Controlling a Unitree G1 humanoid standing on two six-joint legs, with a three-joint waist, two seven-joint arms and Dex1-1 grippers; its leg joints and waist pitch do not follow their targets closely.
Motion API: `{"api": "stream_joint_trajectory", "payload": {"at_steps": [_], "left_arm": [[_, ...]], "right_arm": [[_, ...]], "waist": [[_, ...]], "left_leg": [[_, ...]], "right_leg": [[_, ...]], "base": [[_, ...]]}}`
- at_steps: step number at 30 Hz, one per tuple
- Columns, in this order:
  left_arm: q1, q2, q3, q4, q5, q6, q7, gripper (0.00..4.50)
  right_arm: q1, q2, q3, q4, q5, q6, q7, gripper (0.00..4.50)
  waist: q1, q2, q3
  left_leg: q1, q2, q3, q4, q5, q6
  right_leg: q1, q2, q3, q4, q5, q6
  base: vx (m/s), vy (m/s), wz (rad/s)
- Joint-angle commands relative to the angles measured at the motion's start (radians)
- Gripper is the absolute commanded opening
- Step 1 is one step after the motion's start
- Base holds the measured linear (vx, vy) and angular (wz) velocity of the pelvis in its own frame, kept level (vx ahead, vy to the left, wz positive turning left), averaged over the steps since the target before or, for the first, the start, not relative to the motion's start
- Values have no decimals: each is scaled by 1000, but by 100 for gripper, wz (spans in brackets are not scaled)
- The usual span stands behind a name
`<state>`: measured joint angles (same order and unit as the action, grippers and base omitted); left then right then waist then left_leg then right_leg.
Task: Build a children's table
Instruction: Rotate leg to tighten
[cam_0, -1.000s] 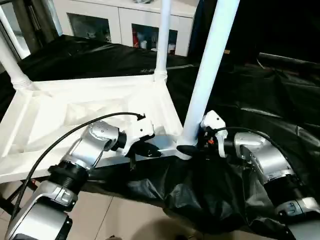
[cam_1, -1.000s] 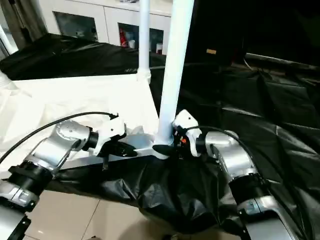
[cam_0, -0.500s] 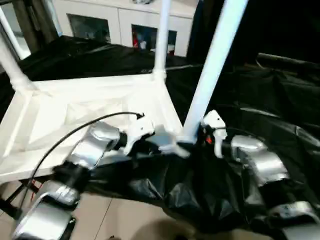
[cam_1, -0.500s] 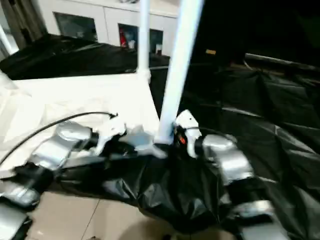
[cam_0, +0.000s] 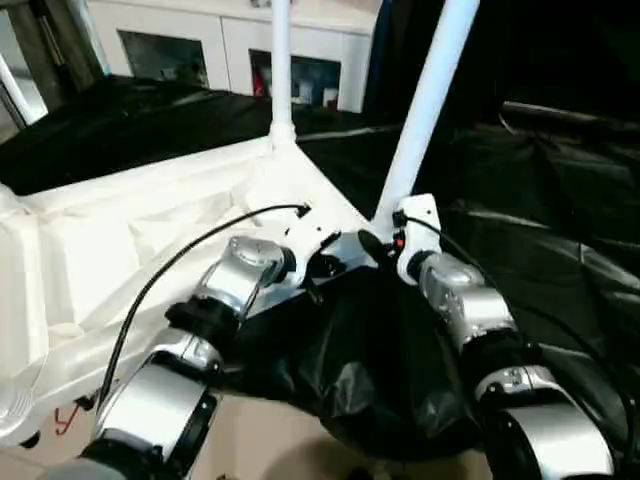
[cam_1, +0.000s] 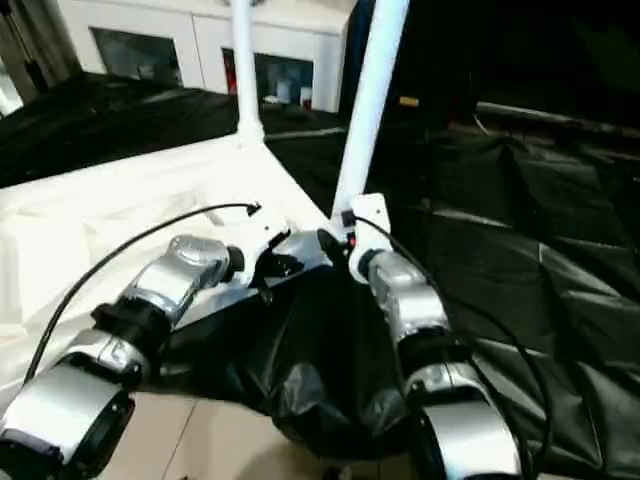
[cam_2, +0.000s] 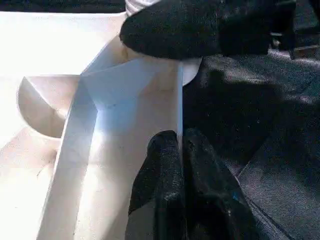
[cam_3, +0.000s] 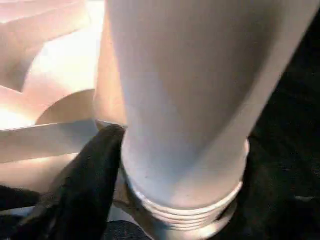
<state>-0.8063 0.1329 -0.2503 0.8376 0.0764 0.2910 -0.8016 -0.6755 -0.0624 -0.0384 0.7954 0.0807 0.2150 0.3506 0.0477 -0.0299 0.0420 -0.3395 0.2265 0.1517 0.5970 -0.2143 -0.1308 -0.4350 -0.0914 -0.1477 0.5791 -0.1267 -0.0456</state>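
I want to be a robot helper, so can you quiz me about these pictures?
1. True or false: the tabletop lies upside down.
2. Which claw is at the base of the leaning leg? A: the left claw. B: the right claw.
3. Fill in: the sheet under the tabletop is coloured ____.

Key: 1 true; 2 B; 3 black.

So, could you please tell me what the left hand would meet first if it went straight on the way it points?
Probably the right hand at the leg base; the left hand, shut on the tabletop rim, points along it toward that corner.
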Motion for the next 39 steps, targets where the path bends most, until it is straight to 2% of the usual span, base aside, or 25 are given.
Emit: {"api": "stream_joint_trajectory", "payload": {"at_steps": [1,2,3,4,7,11,14,15,18,20,23,25,27,28,29,31,34,39], "left_arm": [[-25,-38,0,-40,-33,-80,-39,0],[-25,-38,0,-40,-33,-80,-39,0],[-6,-15,-19,-64,-27,-102,-84,0],[-2,-10,-23,-70,-26,-105,-94,0],[43,32,-37,-131,-45,-124,-189,0],[87,69,-53,-185,-71,-149,-292,0],[116,96,-71,-226,-80,-153,-355,0],[131,113,-83,-246,-80,-160,-385,0],[162,151,-97,-295,-81,-152,-445,0],[170,166,-101,-310,-79,-150,-463,0],[185,189,-106,-338,-80,-146,-496,0],[191,197,-106,-350,-82,-141,-506,0],[206,215,-112,-381,-90,-127,-531,0],[212,221,-112,-391,-92,-123,-539,0],[215,225,-113,-396,-92,-122,-544,0],[217,231,-116,-396,-91,-122,-551,0],[216,230,-112,-387,-89,-123,-546,0],[197,205,-88,-357,-82,-106,-475,0]], "right_arm": [[13,41,77,1,1,6,103,387],[13,41,77,1,1,6,103,387],[23,11,93,-20,-6,-7,152,387],[26,4,97,-26,-7,-9,164,387],[64,-89,143,-94,-31,-35,293,387],[101,-160,159,-165,-12,-44,423,387],[123,-200,167,-210,5,-42,503,387],[135,-223,173,-231,13,-42,548,387],[172,-292,210,-287,35,-41,693,387],[183,-306,221,-303,38,-47,726,387],[194,-311,223,-324,51,-43,759,387],[198,-312,223,-332,57,-37,771,354],[205,-312,227,-350,68,-30,792,351],[208,-313,229,-356,73,-27,798,351],[210,-313,232,-359,74,-27,803,324],[213,-313,235,-360,76,-28,812,310],[219,-310,233,-363,79,-24,820,287],[225,-291,224,-355,77,-6,783,278]], "waist": [[6,2,-72],[5,2,-71],[5,-2,-72],[6,0,-72],[8,-2,-72],[15,-3,-70],[18,-3,-68],[19,2,-67],[23,1,-66],[25,1,-65],[29,0,-64],[30,-1,-65],[32,0,-65],[32,2,-65],[33,3,-66],[34,4,-67],[36,2,-68],[37,2,-68]], "left_leg": [[-16,-8,20,-63,-104,92],[-16,-8,20,-63,-104,92],[-16,-7,19,-63,-100,94],[-17,-6,18,-64,-97,98],[-17,-3,20,-62,-91,112],[-17,0,21,-63,-91,122],[-13,0,22,-65,-116,114],[-11,1,21,-66,-128,111],[-8,1,23,-65,-138,110],[-9,2,23,-66,-142,110],[-12,0,22,-66,-146,98],[-12,0,21,-66,-143,92],[-14,0,20,-67,-138,88],[-12,1,19,-68,-138,87],[-12,1,20,-67,-135,89],[-11,1,20,-67,-133,86],[-14,0,20,-67,-119,85],[-14,-1,21,-66,-114,84]], "right_leg": [[90,-50,53,-65,-316,-141],[90,-50,52,-65,-321,-138],[89,-49,52,-65,-321,-136],[91,-51,52,-63,-315,-138],[91,-51,55,-59,-283,-151],[90,-51,59,-56,-269,-160],[88,-52,57,-62,-315,-146],[86,-51,56,-64,-336,-141],[83,-49,57,-69,-356,-130],[83,-49,57,-71,-370,-127],[83,-50,53,-75,-415,-100],[83,-49,53,-76,-424,-91],[84,-50,52,-76,-429,-84],[82,-49,52,-75,-422,-85],[82,-48,52,-76,-416,-88],[81,-47,52,-74,-401,-93],[84,-47,54,-68,-375,-100],[83,-47,54,-69,-374,-99]], "base": [[0,0,0],[0,0,0],[0,0,0],[0,0,0],[0,0,0],[0,0,0],[0,0,0],[0,0,0],[0,0,0],[0,0,0],[0,0,0],[0,0,0],[0,0,0],[0,0,0],[0,0,0],[0,0,0],[0,0,0],[0,0,0]]}}
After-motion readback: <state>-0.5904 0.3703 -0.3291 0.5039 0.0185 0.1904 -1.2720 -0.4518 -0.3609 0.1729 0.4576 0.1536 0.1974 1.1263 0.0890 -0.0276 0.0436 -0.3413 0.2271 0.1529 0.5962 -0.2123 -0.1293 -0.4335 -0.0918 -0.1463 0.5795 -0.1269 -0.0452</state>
